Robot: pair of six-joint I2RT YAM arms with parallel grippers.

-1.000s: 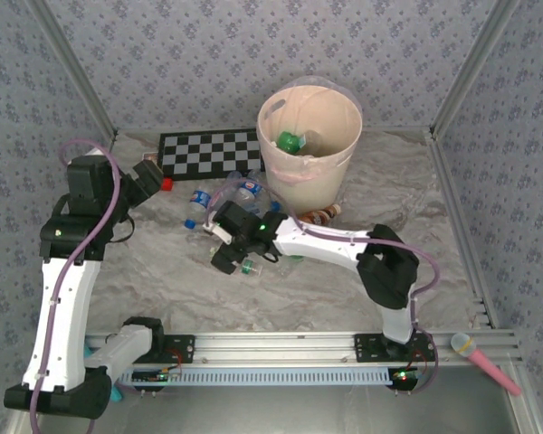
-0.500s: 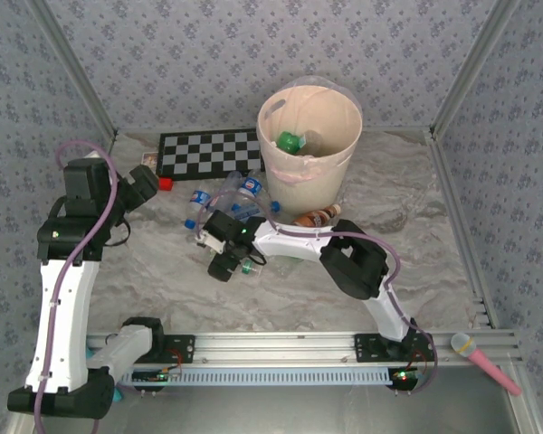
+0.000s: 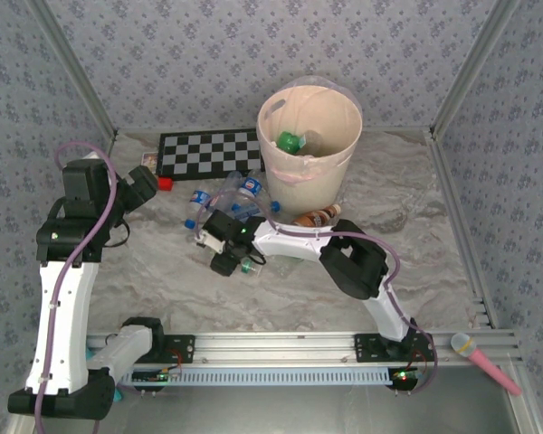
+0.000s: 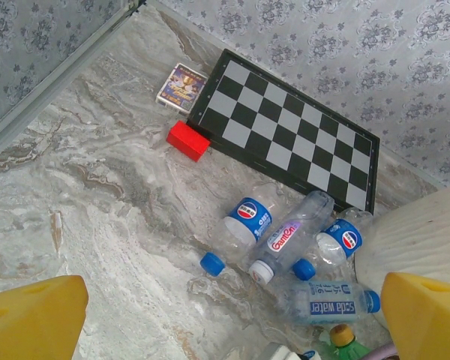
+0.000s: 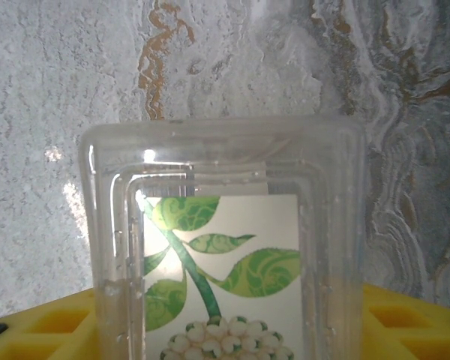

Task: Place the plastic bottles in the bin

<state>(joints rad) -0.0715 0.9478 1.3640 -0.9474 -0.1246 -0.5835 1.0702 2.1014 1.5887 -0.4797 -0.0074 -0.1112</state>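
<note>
My right hand (image 3: 228, 260) narrowing around leaf-label bottle (image 5: 221, 277) at worktop (image 3: 163, 280) middle (pinch firm yet? cannot tell); left hand (image 3: 147, 185) spread, idling. Lift to bin (image 3: 312, 176) looking next.

The bin (image 3: 319, 177) stands at the back of the table (image 3: 407, 262), the game board (image 3: 210, 152) lies to its left, bottles (image 4: 292, 236) lie in front of the board, and one bottle (image 3: 290, 141) is inside the bin.

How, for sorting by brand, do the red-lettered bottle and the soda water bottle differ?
The red-lettered bottle has a white cap and pale label; the soda water bottle a blue cap and label. In the left wrist view the red-lettered bottle lies diagonally, the soda water bottle nearly level. Both are clear, lying down.
</note>
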